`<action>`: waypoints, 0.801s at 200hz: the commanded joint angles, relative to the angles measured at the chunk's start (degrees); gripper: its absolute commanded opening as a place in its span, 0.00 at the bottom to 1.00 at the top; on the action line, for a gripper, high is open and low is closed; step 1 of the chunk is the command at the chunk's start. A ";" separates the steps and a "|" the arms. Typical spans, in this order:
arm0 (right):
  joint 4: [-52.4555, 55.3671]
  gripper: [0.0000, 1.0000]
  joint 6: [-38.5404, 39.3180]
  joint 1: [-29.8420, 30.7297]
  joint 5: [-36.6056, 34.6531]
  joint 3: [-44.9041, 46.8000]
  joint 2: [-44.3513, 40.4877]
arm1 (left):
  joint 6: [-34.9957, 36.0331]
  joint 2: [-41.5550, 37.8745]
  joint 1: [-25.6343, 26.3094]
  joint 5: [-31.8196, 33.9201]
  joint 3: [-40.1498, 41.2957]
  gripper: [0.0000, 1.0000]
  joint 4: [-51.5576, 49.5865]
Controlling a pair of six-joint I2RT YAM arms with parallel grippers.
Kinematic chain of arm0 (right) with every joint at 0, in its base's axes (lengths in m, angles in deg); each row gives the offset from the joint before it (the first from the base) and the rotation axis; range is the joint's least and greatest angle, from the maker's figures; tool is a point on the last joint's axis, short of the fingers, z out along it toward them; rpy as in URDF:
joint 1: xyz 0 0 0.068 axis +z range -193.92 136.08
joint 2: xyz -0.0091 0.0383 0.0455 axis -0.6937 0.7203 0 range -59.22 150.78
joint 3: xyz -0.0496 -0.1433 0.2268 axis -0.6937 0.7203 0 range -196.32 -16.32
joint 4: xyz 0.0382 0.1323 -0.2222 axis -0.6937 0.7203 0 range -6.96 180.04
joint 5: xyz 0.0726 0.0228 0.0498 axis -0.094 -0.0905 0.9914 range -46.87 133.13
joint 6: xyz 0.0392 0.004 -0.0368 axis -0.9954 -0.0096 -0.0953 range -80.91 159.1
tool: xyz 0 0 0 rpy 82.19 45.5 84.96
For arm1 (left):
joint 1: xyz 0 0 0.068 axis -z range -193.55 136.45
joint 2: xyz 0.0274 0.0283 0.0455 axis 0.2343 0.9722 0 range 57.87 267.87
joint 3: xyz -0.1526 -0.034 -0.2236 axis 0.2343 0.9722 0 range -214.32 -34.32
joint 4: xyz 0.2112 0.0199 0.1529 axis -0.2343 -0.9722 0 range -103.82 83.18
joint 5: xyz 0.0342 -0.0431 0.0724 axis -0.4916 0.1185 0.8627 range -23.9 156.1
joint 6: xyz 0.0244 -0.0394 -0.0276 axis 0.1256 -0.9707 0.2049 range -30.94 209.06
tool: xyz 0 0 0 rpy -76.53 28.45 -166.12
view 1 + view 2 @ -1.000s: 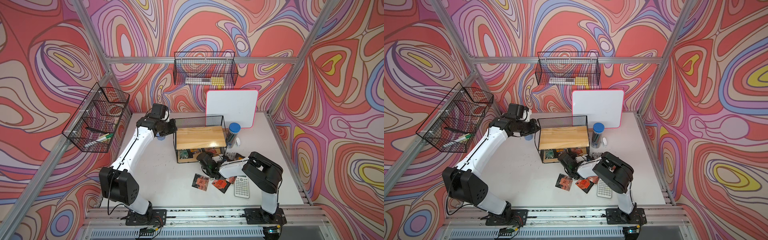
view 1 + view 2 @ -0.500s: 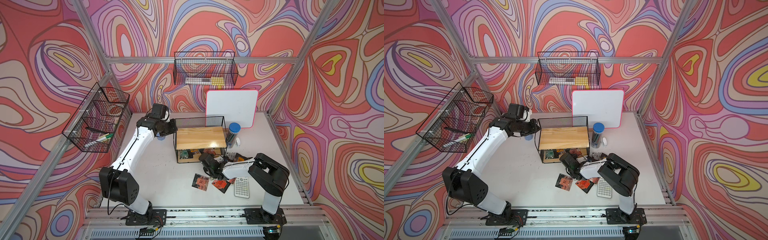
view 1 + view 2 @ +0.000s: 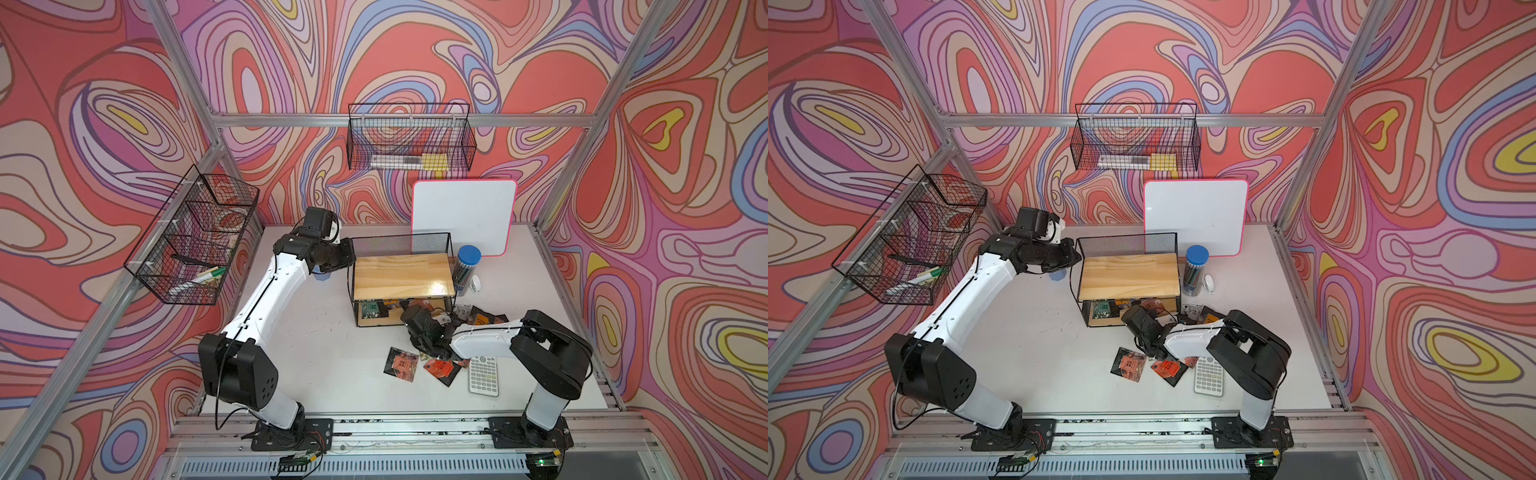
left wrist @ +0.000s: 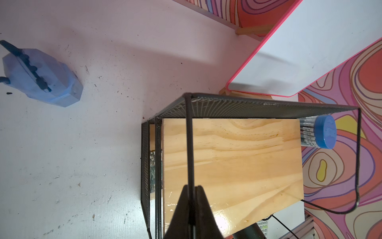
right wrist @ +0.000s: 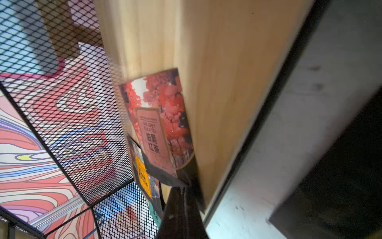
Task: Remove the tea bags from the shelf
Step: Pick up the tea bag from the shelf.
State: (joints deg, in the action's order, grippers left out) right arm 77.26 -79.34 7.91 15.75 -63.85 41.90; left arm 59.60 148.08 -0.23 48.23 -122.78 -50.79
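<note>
Swirled red, pink and purple walls close in a white worktop [image 3: 324,340]. The shelf [image 3: 401,274] stands near its middle, toward 12 o'clock.

Your left gripper [image 4: 191,189] sits at the shelf's 9 o'clock side. It is clamped on the thin black wire that forms the top rail there. In the left wrist view that wire runs straight between the two closed fingers, above the upper wooden board.

Your right gripper [image 5: 181,192] is low at the shelf's 5 o'clock corner, poking into the lower tier. Its fingers are pressed together on the dark near corner of a red tea bag [image 5: 161,124] printed with red trees. That one lies against a wooden board close to the mesh back. The right wrist view is slightly blurred, but you can still make out the bag's label. An orange-labelled tea bag [image 5: 141,175] is tucked just behind it.

In both top views a green tea bag [image 3: 371,309] lies at the 7 o'clock end of the lower tier. Other tea bags [image 3: 401,363] are already out on the worktop: two black-and-red ones at the shelf's 6 o'clock, and a few more at 4 o'clock beside your right arm.

A white calculator [image 3: 483,374] lies at 5 o'clock, just beside them. A jar with a blue lid [image 3: 467,266] stands just beside the shelf at 3 o'clock. A whiteboard [image 3: 463,216] leans on the back wall at 1 o'clock.
</note>
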 commanded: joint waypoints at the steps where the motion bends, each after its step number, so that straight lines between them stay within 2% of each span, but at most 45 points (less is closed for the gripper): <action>1: 3.90 0.00 -16.28 -0.55 -4.09 1.38 -2.73 | 2.67 0.32 -0.14 1.37 0.76 0.10 -3.06; 33: 0.89 0.00 -13.34 -0.51 -4.75 2.39 -4.42 | 2.66 0.31 -0.14 1.35 0.99 0.10 -3.06; 67: -0.74 0.12 -12.66 -0.56 -2.20 3.66 -4.82 | 2.66 0.24 -0.14 1.37 1.19 0.10 -2.97; 126: -7.20 0.08 -15.82 -0.52 1.07 4.04 2.81 | 2.21 0.14 -0.14 1.00 1.28 0.10 -2.79; 160: -8.24 0.15 -15.24 -0.43 1.29 2.26 4.79 | 1.69 -0.30 -0.14 1.99 1.56 0.08 -3.19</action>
State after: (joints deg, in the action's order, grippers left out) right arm 67.33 -79.36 7.87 16.95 -61.31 44.42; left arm 59.10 148.08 0.21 47.86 -122.70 -50.74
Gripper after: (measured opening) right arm 0.127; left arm 0.099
